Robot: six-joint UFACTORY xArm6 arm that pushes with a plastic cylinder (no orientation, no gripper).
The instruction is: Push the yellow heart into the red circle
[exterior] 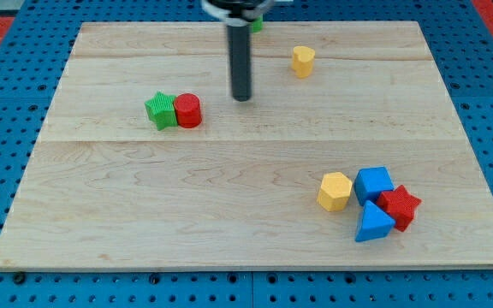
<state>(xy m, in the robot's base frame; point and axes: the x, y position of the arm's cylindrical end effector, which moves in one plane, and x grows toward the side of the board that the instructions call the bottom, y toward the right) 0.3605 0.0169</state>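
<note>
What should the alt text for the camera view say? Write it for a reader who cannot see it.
My tip rests on a wooden board, between the red circle, which touches a green star, and the yellow heart. At lower right cluster a yellow hexagon, blue cube, blue triangle and red star; a green block peeks out behind the rod.

Wooden board (144, 214), 8 blocks on it; yellow heart (303, 61), red circle (187, 111), 6 others

Yellow heart (303, 61), red circle (187, 111), pale wooden board (144, 197).
</note>
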